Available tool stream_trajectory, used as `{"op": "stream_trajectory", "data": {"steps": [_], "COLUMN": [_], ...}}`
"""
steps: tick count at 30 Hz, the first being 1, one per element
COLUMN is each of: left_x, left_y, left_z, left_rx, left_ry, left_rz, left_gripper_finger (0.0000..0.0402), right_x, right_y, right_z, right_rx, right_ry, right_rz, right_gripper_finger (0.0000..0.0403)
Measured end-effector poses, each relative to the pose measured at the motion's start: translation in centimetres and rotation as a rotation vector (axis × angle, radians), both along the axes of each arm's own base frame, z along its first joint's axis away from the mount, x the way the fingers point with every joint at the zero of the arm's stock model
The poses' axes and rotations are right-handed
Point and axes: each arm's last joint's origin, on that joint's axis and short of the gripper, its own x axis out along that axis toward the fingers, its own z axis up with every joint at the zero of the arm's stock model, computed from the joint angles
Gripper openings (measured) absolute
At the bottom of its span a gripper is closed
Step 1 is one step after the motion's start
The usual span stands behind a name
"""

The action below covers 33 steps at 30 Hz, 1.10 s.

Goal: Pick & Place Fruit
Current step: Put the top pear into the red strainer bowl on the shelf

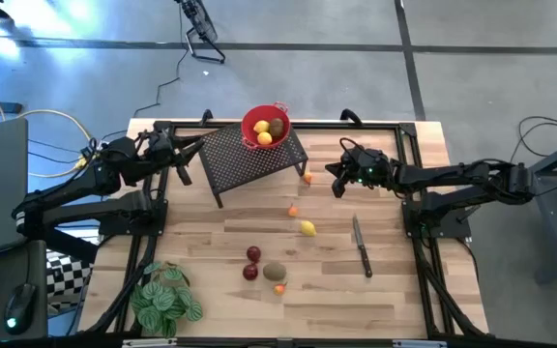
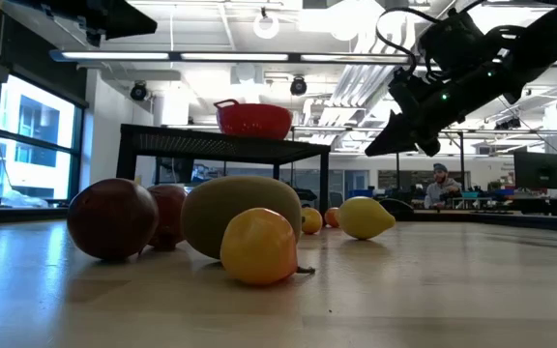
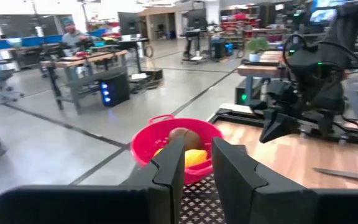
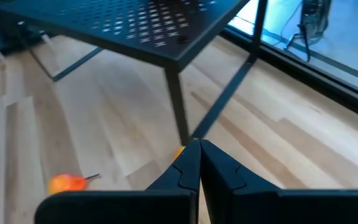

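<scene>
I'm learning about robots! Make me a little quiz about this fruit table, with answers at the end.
1. True or false: the red bowl sits on the black mesh stand.
2. Which lies nearest the knife? A) the lemon B) the leafy plant C) the red bowl
3. Fill in: the right hand has its fingers ____.

Key: 1 true. 2 A. 3 shut, holding nothing, hovering above the table near a small orange fruit.

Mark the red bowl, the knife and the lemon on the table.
red bowl (image 1: 251, 122): high view, bare left rim.
knife (image 1: 365, 259): high view, dark handle.
lemon (image 1: 307, 228): high view, middle of the fruit.
</scene>
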Motion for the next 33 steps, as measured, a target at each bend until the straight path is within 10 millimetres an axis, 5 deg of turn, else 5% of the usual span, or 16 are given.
{"op": "stream_trajectory", "data": {"steps": [14,24,33], "left_x": [1.3,-0.2,-0.9], "left_y": [1.0,0.7,0.4], "left_z": [-0.7,-1.2,-4.9], "left_rx": [-0.027,-0.079,-0.120], "left_ry": [0.072,0.094,0.072], "left_rz": [0.190,0.266,0.270], "left_gripper_finger": [0.0076,0.0074,0.0009], "right_x": [-0.2,-0.2,-0.2], "right_y": [-0.5,-0.5,-0.5], "right_z": [-0.1,-0.1,-0.1], "right_rx": [0.005,0.005,0.003], "right_ry": [0.005,0.006,0.008], "right_rz": [-0.023,-0.023,-0.022], "right_gripper_finger": [0.0002,0.0002,0.0002]}}
